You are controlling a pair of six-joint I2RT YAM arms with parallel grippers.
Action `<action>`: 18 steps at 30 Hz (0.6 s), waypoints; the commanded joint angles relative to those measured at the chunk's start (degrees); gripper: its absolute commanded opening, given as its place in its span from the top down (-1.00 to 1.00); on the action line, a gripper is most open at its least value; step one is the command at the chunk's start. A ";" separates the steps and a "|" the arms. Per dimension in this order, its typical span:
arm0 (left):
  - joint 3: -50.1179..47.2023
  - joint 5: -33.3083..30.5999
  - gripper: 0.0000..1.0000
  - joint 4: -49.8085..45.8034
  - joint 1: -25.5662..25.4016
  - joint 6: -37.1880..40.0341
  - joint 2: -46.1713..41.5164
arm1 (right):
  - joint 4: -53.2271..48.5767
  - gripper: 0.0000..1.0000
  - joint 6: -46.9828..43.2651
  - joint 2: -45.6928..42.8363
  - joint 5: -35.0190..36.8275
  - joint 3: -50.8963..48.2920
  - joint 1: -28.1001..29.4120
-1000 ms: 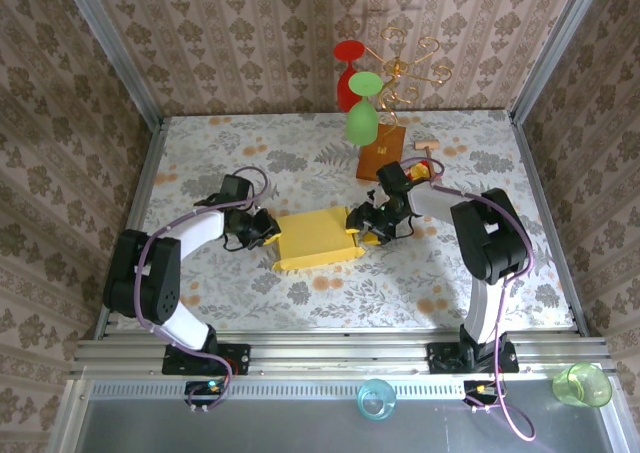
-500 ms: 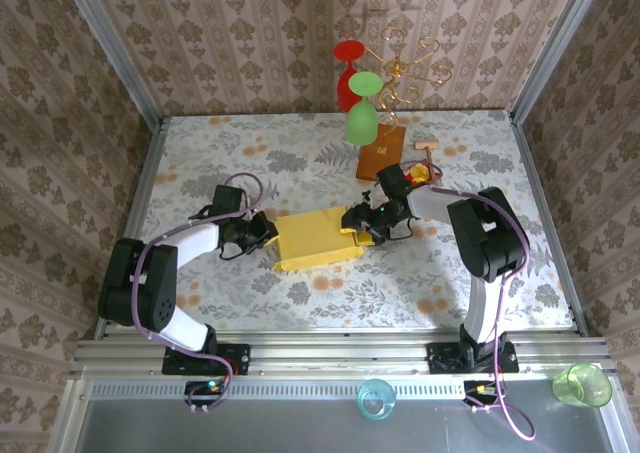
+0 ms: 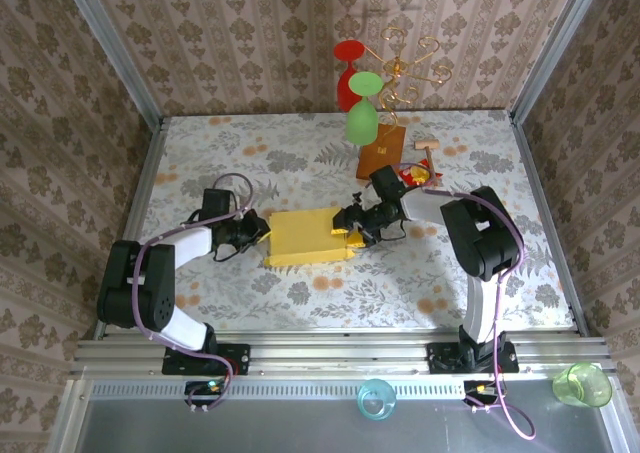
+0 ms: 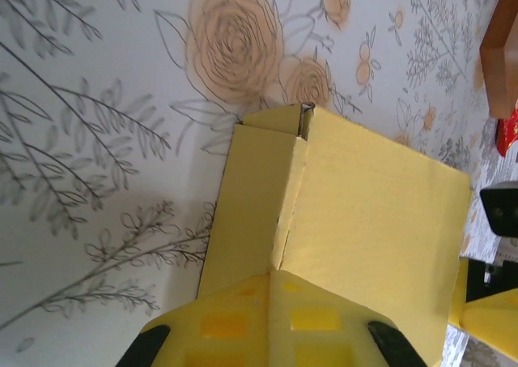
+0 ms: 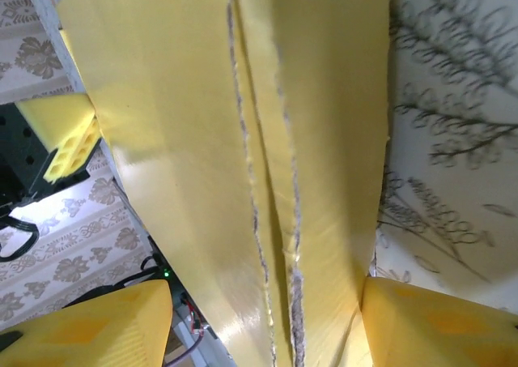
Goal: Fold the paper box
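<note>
Right now one paper box point(image 3: 305, 237) is lying near the middle of the flowered counter point(image 3: 250, 163), showing its mustard-yellow outside. Two arms are reaching in toward it, the left arm point(image 3: 160, 263) to its left end and the right arm point(image 3: 480, 243) to its right end.

From the left wrist, the left fingers point(image 4: 227, 326) are sitting together, pad against pad, with their tips meeting the near end of the box point(image 4: 364, 213). Whether any cardboard is pinched between them I cannot tell. One side panel is standing folded up along the box's edge, with a small corner flap poking out at the far end.

From the right wrist, the right fingers point(image 5: 97, 326) are standing apart – one on each side of the box's end point(image 5: 243, 140), with cardboard filling the gap. Whether they are pressing on it I cannot tell. Two torn-looking creases are running lengthwise down the panel.

Behind the box, one brown wooden block point(image 3: 382, 153) is carrying one gold wire stand point(image 3: 405, 68). Two goblets are hanging from it upside down – one red goblet point(image 3: 346, 91) and one green goblet point(image 3: 362, 123). One small red-yellow packet point(image 3: 412, 176) is lying just beside the block. Two cups are sitting in front of the arm bases: a blue cup point(image 3: 376, 399) and a green cup point(image 3: 582, 384).
</note>
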 commanded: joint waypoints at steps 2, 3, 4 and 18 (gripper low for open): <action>-3.57 -4.45 0.97 -8.45 0.66 0.72 3.54 | -0.60 -0.25 -1.16 -2.51 -1.43 1.45 1.43; -3.55 -4.56 0.96 -8.69 0.71 1.11 3.54 | -1.78 -0.25 -1.99 -2.71 -0.42 1.19 1.21; -3.36 -4.61 0.95 -9.19 0.74 1.46 3.58 | -2.27 -0.25 -2.50 -2.81 0.83 0.58 0.88; 4.25 -7.38 0.25 -23.41 -0.10 6.40 -7.96 | -8.74 -0.12 -4.73 0.62 5.39 3.54 0.02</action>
